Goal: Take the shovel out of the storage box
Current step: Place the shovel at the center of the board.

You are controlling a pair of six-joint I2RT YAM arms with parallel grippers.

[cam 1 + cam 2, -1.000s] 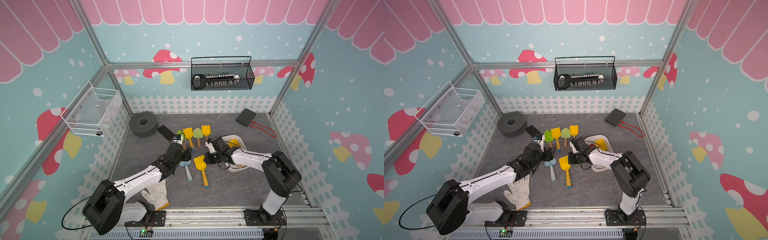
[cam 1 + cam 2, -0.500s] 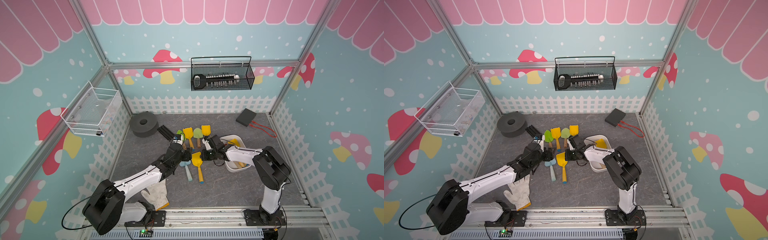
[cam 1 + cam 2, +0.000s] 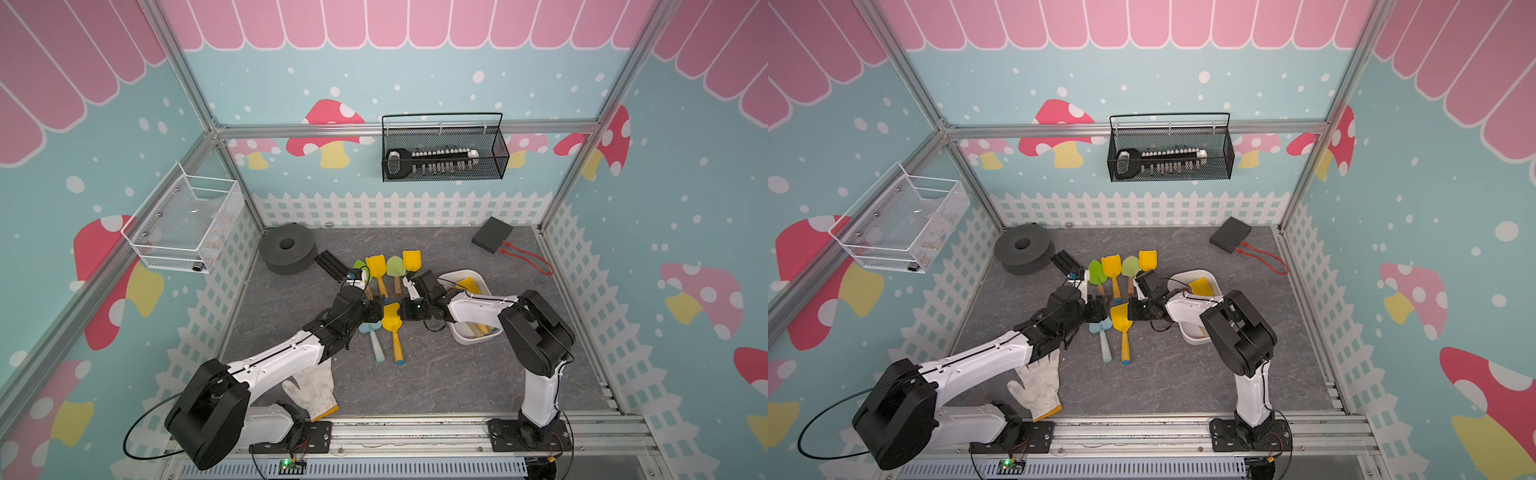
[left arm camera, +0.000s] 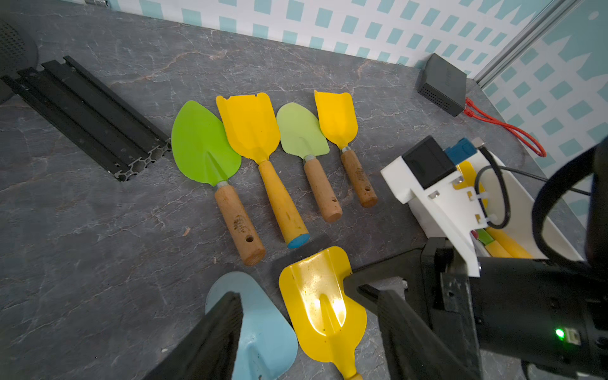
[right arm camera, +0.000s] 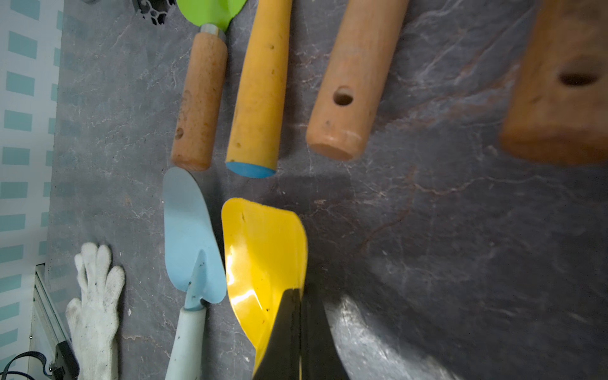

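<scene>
so the shovel is already out of the storage box and lying flat on the table, right alongside a blue trowel, blades almost touching. right gripper is closed all the way and as far as I can tell it's pinching the side rim of the yellow blade, you can see the rim run into the seam between its fingers in the right wrist view. it comes in from the box side, so roughly square across the shovel, whose long axis runs blade toward the back wall, handle toward the robot. left gripper hovers about half open over the two blades, holding nothing. the box sits just behind the right gripper on that arm's side, with another yellow shovel and a couple of handles in it, so the right arm is clearly the nearer one for anything box related. I'd guess what's left here is just letting go and backing straight off toward the box, sideways from the blade, without dragging it into the trowel
</scene>
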